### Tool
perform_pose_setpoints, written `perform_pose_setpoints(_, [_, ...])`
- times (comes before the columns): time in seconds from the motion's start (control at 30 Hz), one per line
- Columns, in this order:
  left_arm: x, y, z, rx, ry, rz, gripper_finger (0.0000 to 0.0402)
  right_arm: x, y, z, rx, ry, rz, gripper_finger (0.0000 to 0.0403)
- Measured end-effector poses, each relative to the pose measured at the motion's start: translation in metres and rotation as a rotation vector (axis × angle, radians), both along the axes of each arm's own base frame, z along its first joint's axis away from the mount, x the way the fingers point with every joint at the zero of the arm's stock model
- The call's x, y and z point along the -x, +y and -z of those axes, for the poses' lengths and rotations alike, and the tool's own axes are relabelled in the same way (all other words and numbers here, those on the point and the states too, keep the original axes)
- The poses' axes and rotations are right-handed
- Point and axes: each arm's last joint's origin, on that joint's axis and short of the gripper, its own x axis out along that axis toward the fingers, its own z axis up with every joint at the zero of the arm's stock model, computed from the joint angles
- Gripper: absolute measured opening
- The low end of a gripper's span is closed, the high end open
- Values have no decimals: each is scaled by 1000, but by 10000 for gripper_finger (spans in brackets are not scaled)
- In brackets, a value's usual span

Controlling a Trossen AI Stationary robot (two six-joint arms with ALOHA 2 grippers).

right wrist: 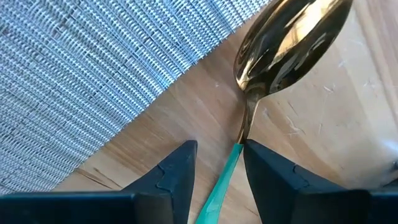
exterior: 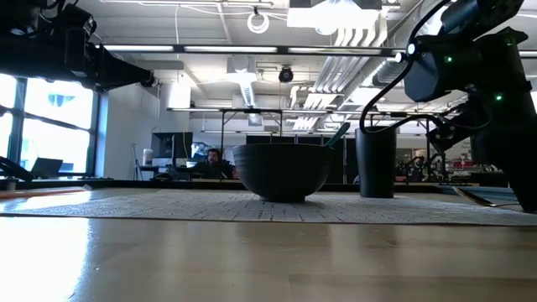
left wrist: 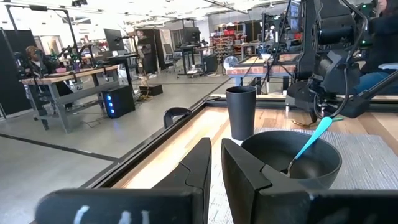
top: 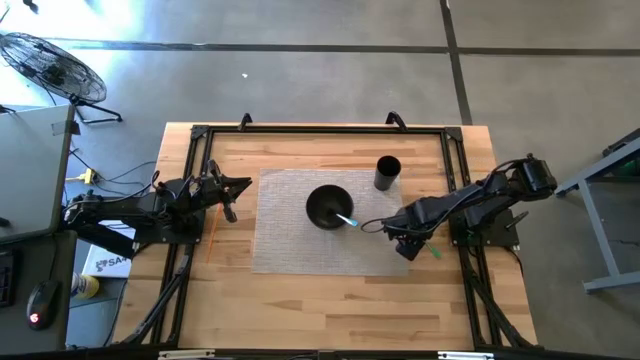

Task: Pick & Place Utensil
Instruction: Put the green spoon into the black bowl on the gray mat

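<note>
A spoon with a gold bowl (right wrist: 289,43) and a green handle (right wrist: 222,177) lies flat on the wood just off the woven placemat's (top: 290,240) right edge; its handle end (top: 435,252) shows in the high view. My right gripper (right wrist: 217,165) hovers low over it, open, with one finger on each side of the handle where it meets the gold neck. A black bowl (top: 329,207) sits on the mat with a light-blue-handled utensil (top: 346,219) leaning on its rim. My left gripper (left wrist: 213,168) waits shut at the mat's left side.
A tall black cup (top: 388,172) stands on the mat's far right corner, behind the bowl and close to my right arm. Black frame rails (top: 455,170) run along the table's sides. Bare wood lies toward the near edge (top: 330,300).
</note>
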Motion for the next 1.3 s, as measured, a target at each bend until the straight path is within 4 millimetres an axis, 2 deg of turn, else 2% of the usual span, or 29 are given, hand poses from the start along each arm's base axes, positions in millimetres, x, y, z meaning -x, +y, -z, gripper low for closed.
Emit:
perform_pose_setpoints(0.13, [0,0,0,0,-4,0,35,-1,0,0,5,-9,6,119])
perform_pose_setpoints(0.57, [0,0,0,0,-3,0,35,-3,0,1,8,-26,30,11])
perform_pose_setpoints(0.8, [0,0,-1,0,-6,0,35,-3,0,0,39,-22,46,10])
perform_pose_setpoints(1.0, [0,0,-1,0,-6,0,35,-11,5,-12,148,-50,7,4])
perform_pose_setpoints(1.3, [0,0,-1,0,-7,1,35,-21,10,-22,118,-92,-4,10])
